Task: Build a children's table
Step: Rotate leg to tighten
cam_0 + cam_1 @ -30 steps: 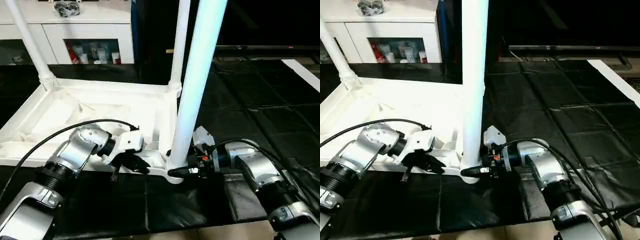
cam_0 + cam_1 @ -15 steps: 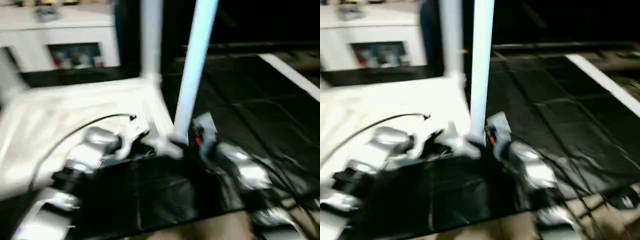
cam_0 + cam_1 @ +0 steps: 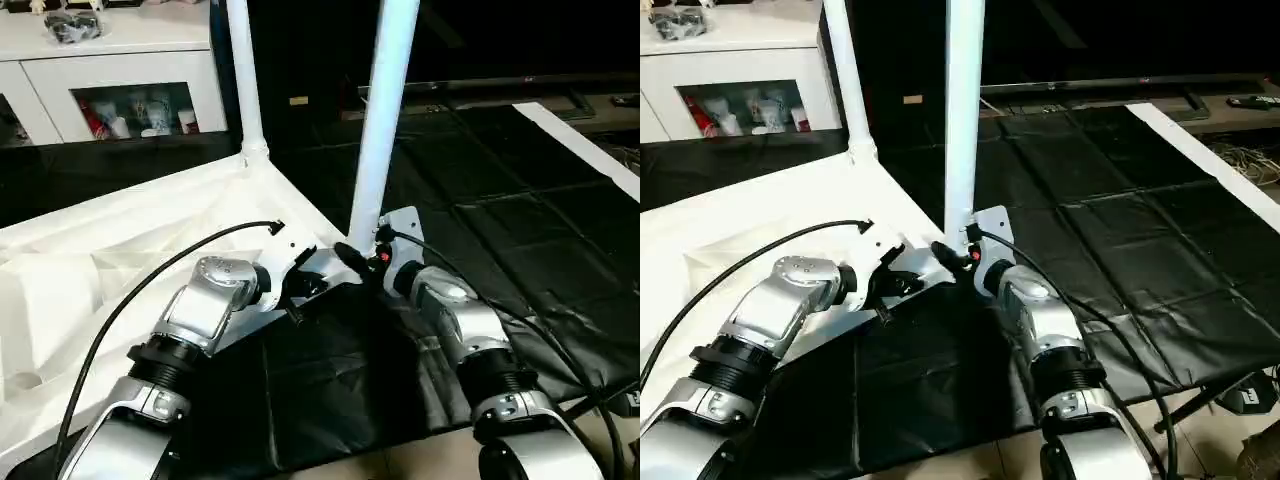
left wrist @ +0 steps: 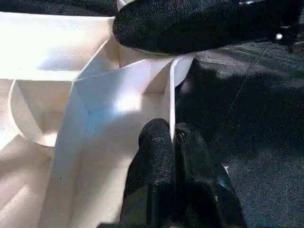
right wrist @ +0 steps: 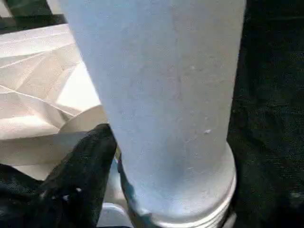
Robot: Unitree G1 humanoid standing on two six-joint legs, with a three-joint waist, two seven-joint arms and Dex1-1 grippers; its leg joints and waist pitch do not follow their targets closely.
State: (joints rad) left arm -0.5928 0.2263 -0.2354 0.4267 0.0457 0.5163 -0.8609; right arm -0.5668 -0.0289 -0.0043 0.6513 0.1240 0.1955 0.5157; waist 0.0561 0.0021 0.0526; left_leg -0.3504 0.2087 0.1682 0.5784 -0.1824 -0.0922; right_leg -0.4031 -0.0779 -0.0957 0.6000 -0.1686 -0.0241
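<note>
- Since a second ago the table top (image 3: 120,250) has turned on the mat: it now runs off toward the robot's left at a slant, where before its near edge lay almost square across the view. How far the top itself turned I cannot tell.
- Both grippers remain at the same near corner as a second ago, one on each side of the leg standing there.
- That table top lies upside down on a black mat (image 3: 520,200), ribbed underside up, its long axis running from the near corner away to the robot's left.
- Two legs stand upright from its corner sockets, pointing straight up: the near leg (image 3: 383,120) by the grippers and a far leg (image 3: 243,80) behind it.
- Left gripper (image 4: 172,142) is clenched on a thin upright wall of the top just beside the corner socket, one finger (image 4: 154,152) on the inner face and the other on the outer.
- Right gripper (image 3: 352,256) sits at the foot of the near leg; one black finger (image 5: 80,180) presses against the leg's base, but its other finger is hidden, so I cannot tell whether it grips.
- Behind stands a white cabinet (image 3: 110,70) with glass doors.
</note>
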